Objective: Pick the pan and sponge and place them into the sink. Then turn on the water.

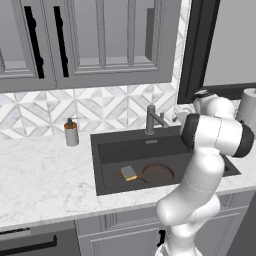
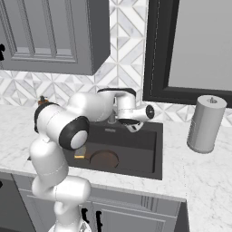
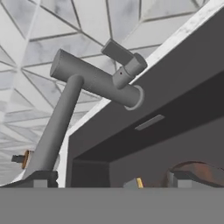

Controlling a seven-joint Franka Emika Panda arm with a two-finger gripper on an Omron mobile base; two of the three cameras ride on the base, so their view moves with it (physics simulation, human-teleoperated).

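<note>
Pan and sponge both lie on the floor of the sink, the sponge just beside the pan on its handle side, so what remains, as I judge it, is turning on the water. The gripper hangs above the back of the basin, close in front of the faucet; only the two finger tips show, well apart with nothing between them, so the hand looks open.

To do this step well, the fingers should meet the side lever rather than the spout — the stubby lever sticks out from the faucet body near its base, and a push that lands on the spout would likely just swing it. Approach from the lever's free end and press steadily along its travel.

From the hand camera the lever and most of the spout are plain and large. The left base view gives the layout instead — soap dispenser on the counter well left of the sink, pan and sponge whole. In the right base view the arm covers much of the faucet, though a paper towel roll stands to the right
</note>
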